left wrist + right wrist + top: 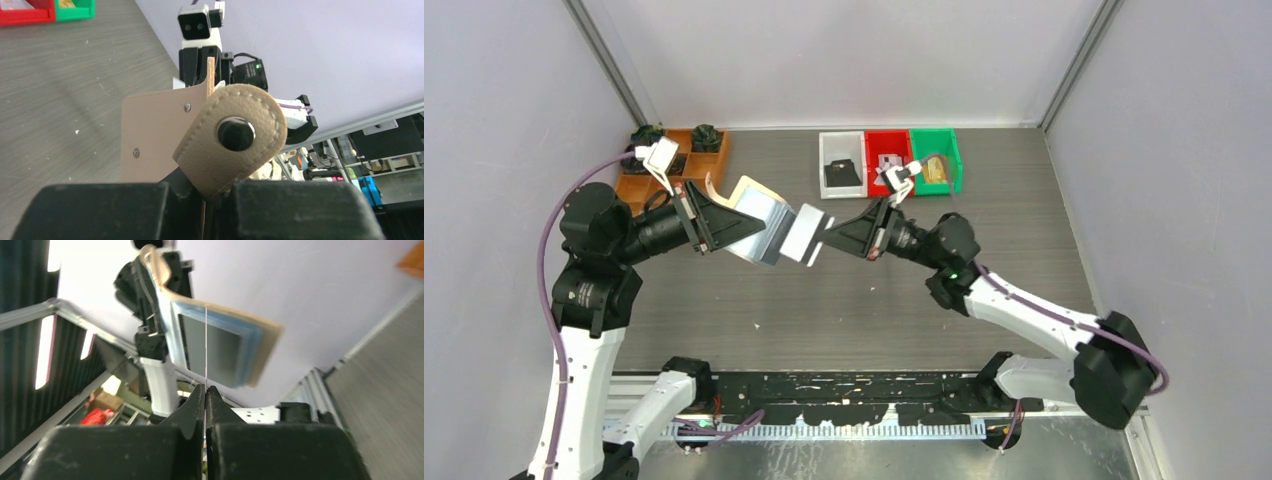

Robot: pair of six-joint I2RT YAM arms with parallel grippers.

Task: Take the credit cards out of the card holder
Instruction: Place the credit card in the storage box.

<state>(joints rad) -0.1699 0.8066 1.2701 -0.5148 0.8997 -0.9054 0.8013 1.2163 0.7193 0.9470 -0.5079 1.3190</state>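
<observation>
Card holder (759, 225) is up off the table (844, 300), open, between the two arms. Left gripper (205, 192): fingers clamped on its tan snap flap (235, 135). Right gripper (205, 392): fingers pressed together on a thin pale credit card (807, 238), edge-on in the right wrist view, at the holder's open side. Cannot tell if it is clear of the pocket. Black card (841, 175) lies in white bin (824, 150).

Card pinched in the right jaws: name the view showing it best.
Top external: the pale rectangular card shows its flat face beside the tan folding card holder. Right wrist catches only its edge, a thin line. Left wrist hides it behind the holder.
</observation>
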